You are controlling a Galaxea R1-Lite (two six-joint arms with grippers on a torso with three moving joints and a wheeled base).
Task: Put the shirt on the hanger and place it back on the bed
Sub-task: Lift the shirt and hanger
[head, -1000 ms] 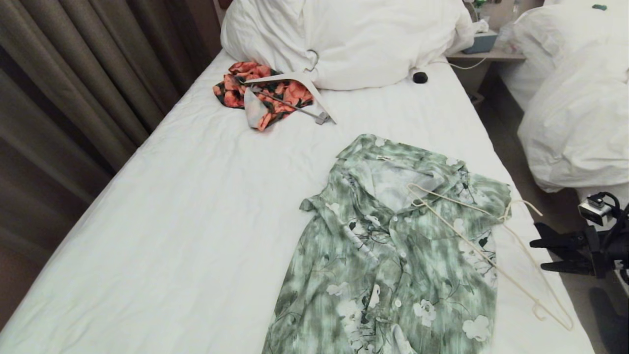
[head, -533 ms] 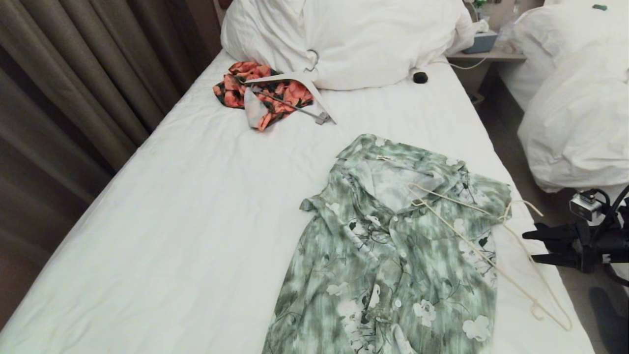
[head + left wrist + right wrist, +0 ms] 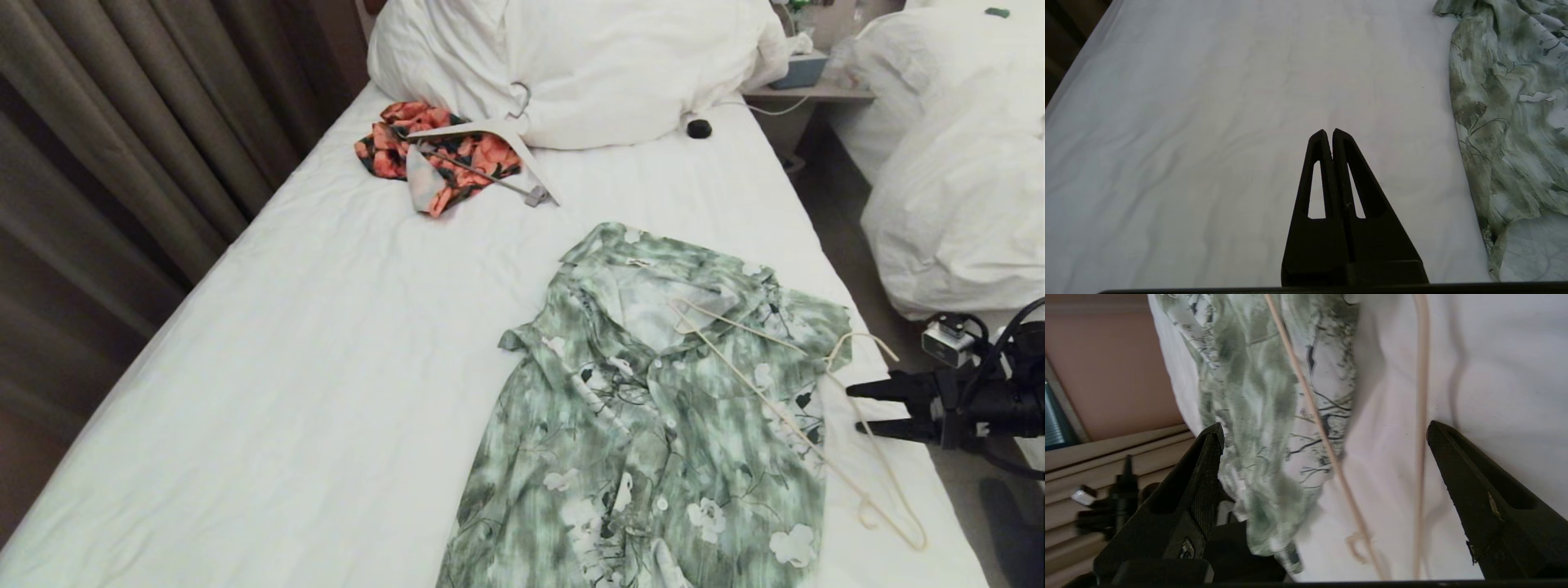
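Now the green-and-white mottled button-up shirt [image 3: 653, 425] with white flowers is lying spread, collar toward the pillows, on the right half of the large bed with the smooth white sheet [image 3: 310, 367]. The thin cream wire-like hanger [image 3: 804, 416] is resting across the shirt's right shoulder, its far bar trailing onto bare sheet by the bed's right edge. The right gripper [image 3: 856, 410] is reaching in from that edge with its black fingers spread wide, level with the hanger's bars; whether it is touching them is hard to say. The left gripper [image 3: 1329, 132] is hovering over bare sheet beside the shirt, fingers pressed together, gripping nothing.
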